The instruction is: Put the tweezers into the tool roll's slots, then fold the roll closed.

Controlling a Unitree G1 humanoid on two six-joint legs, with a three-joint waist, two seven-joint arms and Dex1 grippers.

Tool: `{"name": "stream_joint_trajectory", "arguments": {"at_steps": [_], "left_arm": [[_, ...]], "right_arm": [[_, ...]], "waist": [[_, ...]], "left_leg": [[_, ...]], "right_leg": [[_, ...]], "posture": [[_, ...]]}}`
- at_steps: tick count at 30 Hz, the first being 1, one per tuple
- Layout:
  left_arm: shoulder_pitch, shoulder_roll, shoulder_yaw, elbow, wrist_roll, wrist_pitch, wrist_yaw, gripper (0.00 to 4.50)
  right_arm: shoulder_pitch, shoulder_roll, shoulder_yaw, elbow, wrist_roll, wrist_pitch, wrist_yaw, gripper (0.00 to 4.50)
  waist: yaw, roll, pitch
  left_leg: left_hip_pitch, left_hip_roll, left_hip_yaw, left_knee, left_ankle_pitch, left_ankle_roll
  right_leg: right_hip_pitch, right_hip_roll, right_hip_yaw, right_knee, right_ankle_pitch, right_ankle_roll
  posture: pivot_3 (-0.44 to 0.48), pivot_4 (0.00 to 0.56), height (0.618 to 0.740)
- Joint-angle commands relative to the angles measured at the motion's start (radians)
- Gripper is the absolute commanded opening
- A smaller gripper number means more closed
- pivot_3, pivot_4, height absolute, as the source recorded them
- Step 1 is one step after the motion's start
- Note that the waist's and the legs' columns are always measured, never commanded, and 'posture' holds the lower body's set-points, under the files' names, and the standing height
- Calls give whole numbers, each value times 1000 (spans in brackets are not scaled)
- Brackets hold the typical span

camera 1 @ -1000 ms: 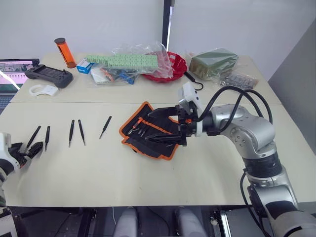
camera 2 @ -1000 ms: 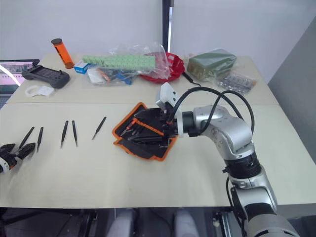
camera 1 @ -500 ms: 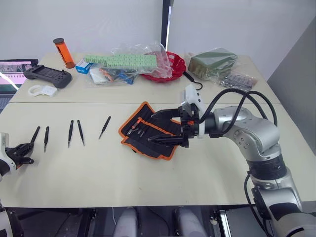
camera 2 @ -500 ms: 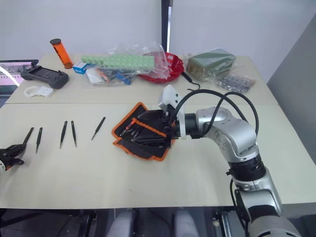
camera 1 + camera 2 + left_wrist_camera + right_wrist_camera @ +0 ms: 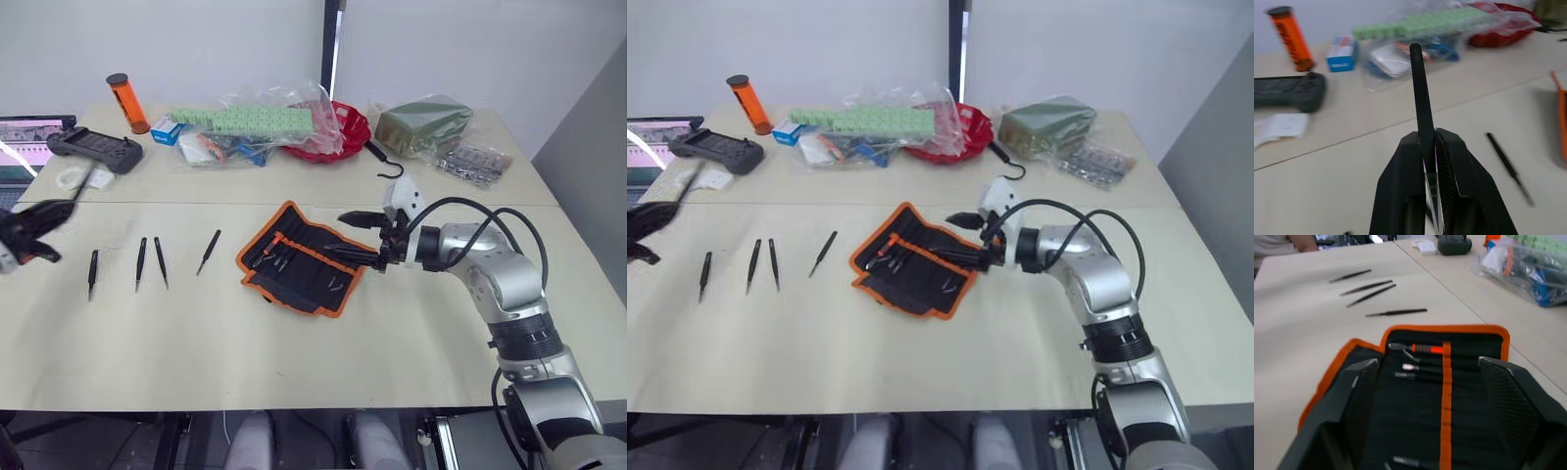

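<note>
Four slim black metal tweezers [image 5: 140, 262] on table left of open black orange-piped fabric tool roll [image 5: 299, 258] | fifth tweezer [image 5: 1421, 107] pinched in left gripper [image 5: 1429, 142] | right gripper [image 5: 358, 239] spread over roll | slots [image 5: 1420, 367] holding few small tools

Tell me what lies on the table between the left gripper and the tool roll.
In the left eye view, four tweezers lie loose on the table between the left gripper, shut on a fifth, and the tool roll.

Silver-grey jointed metal right arm [image 5: 500, 279], looped with black cables [image 5: 470, 211]; white camera block [image 5: 401, 199] mounted at wrist; black-fingered right pincer [image 5: 358, 240].
</note>
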Motion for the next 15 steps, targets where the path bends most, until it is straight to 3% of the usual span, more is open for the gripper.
{"name": "stream_joint_trajectory", "arguments": {"at_steps": [1,5,7,11,15], "left_arm": [[20,-13,-18,-258,-140,193,34,0],[-66,-81,-132,-466,-251,402,192,0],[-110,-131,-202,-523,-238,461,286,0],[-184,-262,-291,-595,-237,594,479,0],[-216,-339,-366,-612,-209,613,530,0]], "right_arm": [[3,4,8,14,-47,-60,-5,2021],[14,36,40,86,-103,-97,-16,615],[15,55,48,138,-122,-119,-17,35],[-2,99,49,275,-160,-203,-13,35],[-15,117,47,390,-189,-279,3,35]], "waist": [[-3,0,1],[-1,0,1],[2,0,1],[7,-1,2],[4,-1,2]], "left_leg": [[0,0,0,0,0,0],[0,1,-1,1,0,0],[0,0,-1,2,0,0],[1,-1,-1,4,0,0],[1,-1,-1,4,0,0]], "right_leg": [[0,0,0,0,0,0],[0,1,0,1,0,0],[1,1,0,1,0,0],[4,0,0,0,1,1],[3,1,1,0,1,1]], "posture": [[0,150,740],[0,150,740],[0,150,740],[0,150,740],[0,150,740]]}}
